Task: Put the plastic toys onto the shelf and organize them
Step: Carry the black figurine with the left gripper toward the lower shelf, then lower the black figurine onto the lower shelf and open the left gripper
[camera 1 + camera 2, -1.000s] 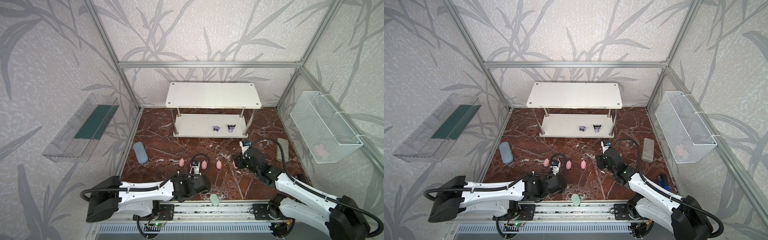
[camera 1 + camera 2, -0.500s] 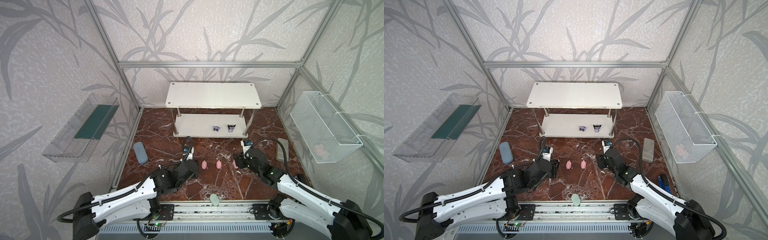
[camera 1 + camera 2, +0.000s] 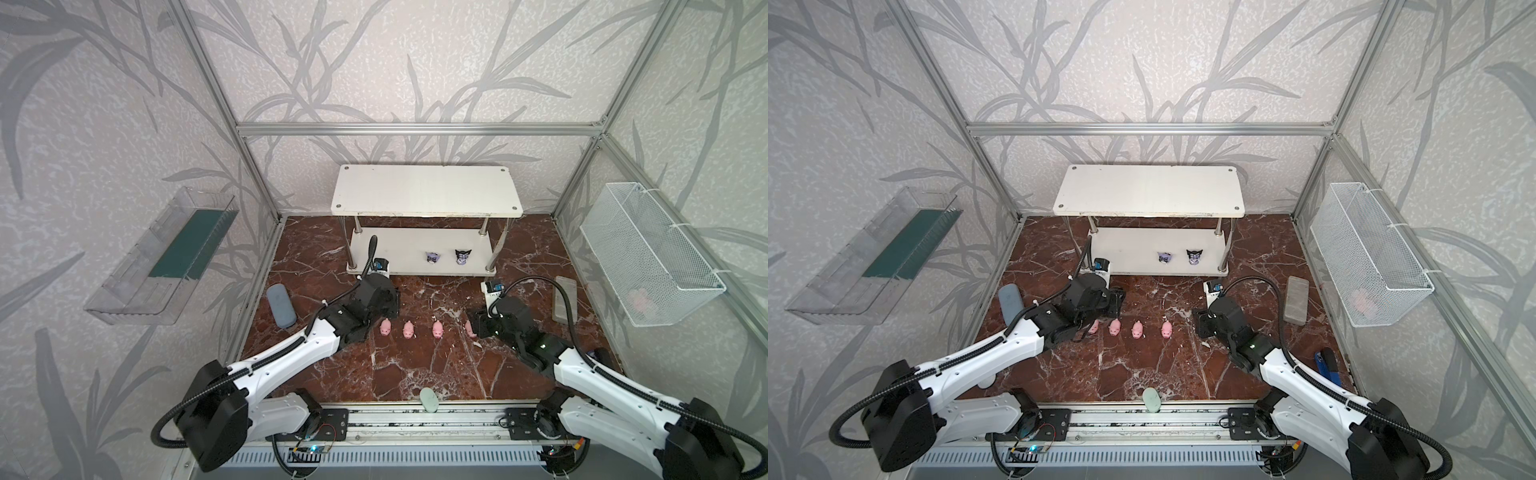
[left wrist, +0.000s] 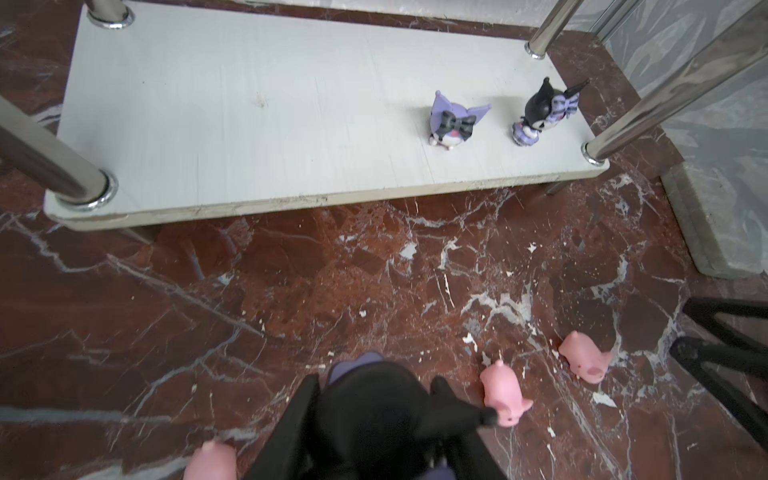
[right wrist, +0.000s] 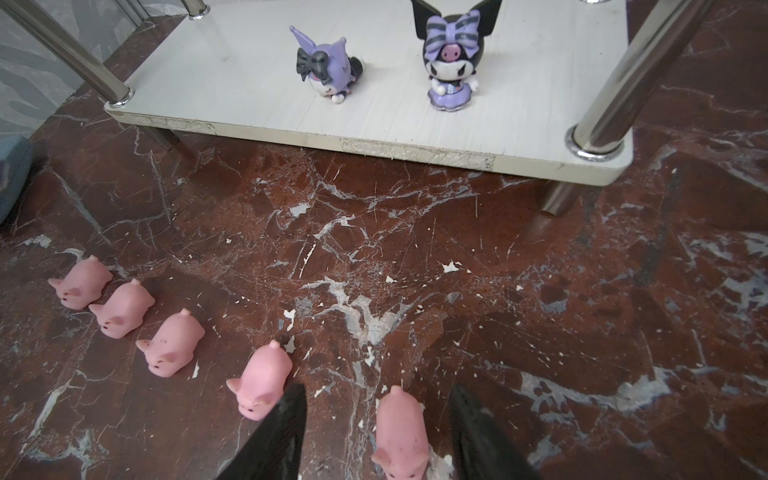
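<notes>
The left gripper (image 4: 376, 395) is clamped on a small black-and-purple plastic figurine with pointed ears (image 4: 365, 428). In a top view, the bare stretch of the lower board of the white two-tier shelf (image 3: 403, 249) lies near, at about 12 o'clock from it. Two purple-and-black figurines (image 3: 433, 257) occupy that board toward 1 o'clock. This arm looks the nearer one for a straight-ahead placement.

The right gripper (image 5: 377, 390) hovers open above a tiny pink plastic pig (image 5: 401, 432). Its jaws are clear of both flanks, and the pig's long axis runs along the fingers. Four more pink pigs (image 3: 408, 330) line the red-brown marble floor (image 3: 415, 365) toward 9 o'clock.
</notes>
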You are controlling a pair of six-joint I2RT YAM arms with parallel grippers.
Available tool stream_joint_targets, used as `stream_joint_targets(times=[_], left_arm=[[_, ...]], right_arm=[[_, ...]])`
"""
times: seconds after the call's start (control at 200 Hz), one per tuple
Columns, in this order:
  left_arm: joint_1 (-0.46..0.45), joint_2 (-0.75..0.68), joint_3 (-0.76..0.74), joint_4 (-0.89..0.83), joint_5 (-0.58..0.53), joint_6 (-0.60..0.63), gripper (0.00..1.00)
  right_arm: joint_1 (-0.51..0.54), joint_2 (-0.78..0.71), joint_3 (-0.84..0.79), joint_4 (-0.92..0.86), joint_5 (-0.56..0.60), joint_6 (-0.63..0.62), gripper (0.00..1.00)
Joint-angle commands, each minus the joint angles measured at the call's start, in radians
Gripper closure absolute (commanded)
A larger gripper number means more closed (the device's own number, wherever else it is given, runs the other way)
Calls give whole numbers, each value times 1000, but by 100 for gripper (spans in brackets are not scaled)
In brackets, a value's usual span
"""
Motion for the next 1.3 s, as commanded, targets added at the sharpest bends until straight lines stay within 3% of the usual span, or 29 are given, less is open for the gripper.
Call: stream_joint_targets(times=[0.0, 0.485, 1.295], left_arm=[[32, 62, 66, 87, 73, 83, 66], [95, 339, 178, 265, 79, 155, 66], [171, 509, 260, 385, 48, 252, 66]], right_arm=[[-7, 4, 21, 19, 8, -14, 44], [-10, 19, 27, 33, 1, -26, 44], [-15, 95, 11, 94, -10, -20, 44]])
